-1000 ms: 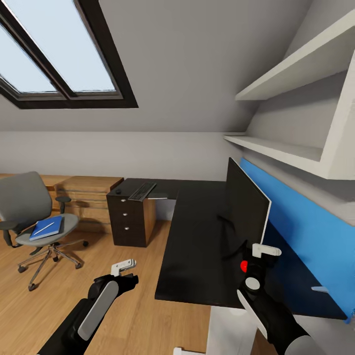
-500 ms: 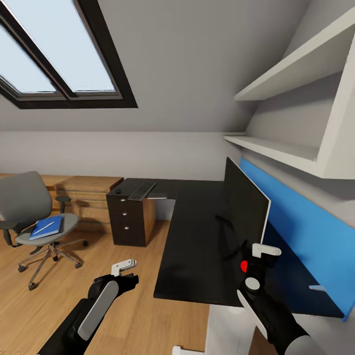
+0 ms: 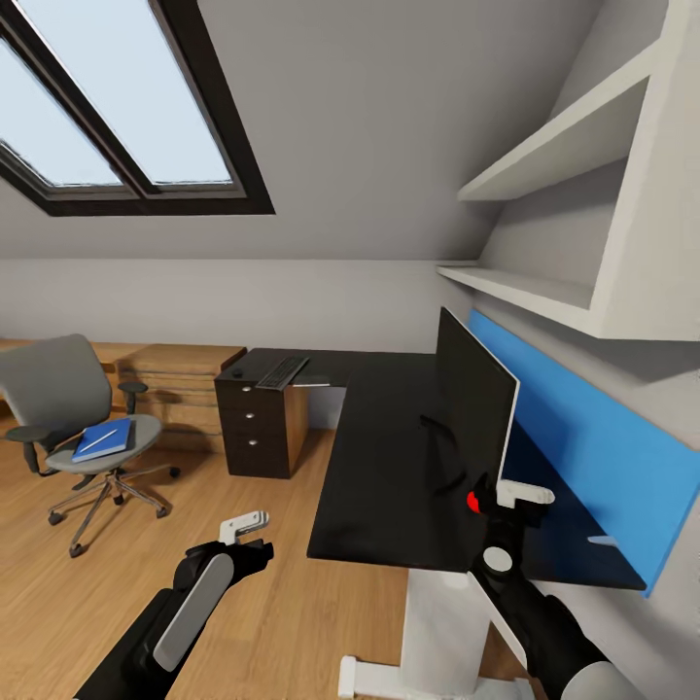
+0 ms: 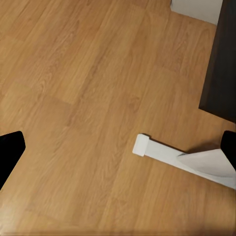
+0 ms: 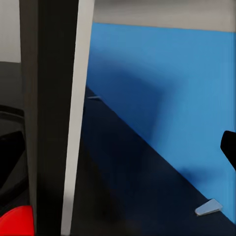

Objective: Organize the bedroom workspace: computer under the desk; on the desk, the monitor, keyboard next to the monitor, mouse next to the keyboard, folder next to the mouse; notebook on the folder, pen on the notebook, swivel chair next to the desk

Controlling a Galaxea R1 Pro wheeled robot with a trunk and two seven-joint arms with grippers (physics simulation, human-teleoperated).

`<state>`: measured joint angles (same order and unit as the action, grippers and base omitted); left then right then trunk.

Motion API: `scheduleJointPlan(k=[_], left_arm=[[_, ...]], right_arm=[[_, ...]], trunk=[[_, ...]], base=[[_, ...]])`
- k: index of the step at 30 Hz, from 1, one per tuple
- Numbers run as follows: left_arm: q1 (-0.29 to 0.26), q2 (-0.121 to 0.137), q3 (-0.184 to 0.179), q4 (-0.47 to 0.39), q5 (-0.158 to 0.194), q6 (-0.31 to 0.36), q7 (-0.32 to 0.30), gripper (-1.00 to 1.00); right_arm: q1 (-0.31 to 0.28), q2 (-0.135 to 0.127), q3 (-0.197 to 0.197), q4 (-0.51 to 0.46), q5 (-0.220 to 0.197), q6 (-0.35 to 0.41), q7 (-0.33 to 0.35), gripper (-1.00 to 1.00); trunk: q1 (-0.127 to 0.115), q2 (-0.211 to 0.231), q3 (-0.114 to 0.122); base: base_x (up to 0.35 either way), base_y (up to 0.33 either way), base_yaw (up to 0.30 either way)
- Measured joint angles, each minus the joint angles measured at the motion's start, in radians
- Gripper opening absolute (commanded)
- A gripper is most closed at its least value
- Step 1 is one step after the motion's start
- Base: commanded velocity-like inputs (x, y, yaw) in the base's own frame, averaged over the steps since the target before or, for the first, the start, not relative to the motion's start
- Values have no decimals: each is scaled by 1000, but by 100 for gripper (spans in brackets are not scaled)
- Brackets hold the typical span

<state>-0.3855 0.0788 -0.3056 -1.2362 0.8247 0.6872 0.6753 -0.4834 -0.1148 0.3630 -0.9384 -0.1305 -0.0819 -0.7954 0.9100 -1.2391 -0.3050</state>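
Right gripper at the monitor's corner
Right gripper point(image 3: 510, 501) spread wide around the upright monitor point(image 3: 473, 399) edge on the desk point(image 3: 389, 467); left gripper point(image 3: 243, 530) hangs over floor, opening unclear; folder point(image 3: 103, 439) at 9 o'clock.

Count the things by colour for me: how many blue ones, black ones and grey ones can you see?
Blue: 2, folder, desk's back panel
Black: 3, desk, monitor, keyboard
Grey: 1, chair
Total: 6
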Motion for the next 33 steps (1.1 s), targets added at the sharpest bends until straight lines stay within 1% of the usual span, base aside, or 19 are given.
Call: scheduleJointPlan(k=[9, 16, 28, 30, 33], left_arm=[[0, 0, 0, 1, 0, 0, 0, 100], [0, 0, 0, 1, 0, 0, 2, 100], [0, 0, 0, 1, 1, 0, 0, 100], [0, 0, 0, 1, 1, 0, 0, 100], [0, 0, 0, 1, 1, 0, 0, 100]], right_arm=[[0, 0, 4, 1, 0, 0, 0, 100], [0, 0, 6, 1, 0, 0, 0, 100], [0, 0, 6, 1, 0, 0, 0, 100], [0, 0, 6, 1, 0, 0, 0, 100], [0, 1, 30, 1, 18, 0, 0, 100]], trunk=[[0, 0, 0], [0, 0, 0], [0, 0, 0], [0, 0, 0], [1, 0, 0]], base=[[-8, -1, 0], [0, -119, 0], [-1, -7, 0], [-215, 0, 0], [-315, 0, 0]])
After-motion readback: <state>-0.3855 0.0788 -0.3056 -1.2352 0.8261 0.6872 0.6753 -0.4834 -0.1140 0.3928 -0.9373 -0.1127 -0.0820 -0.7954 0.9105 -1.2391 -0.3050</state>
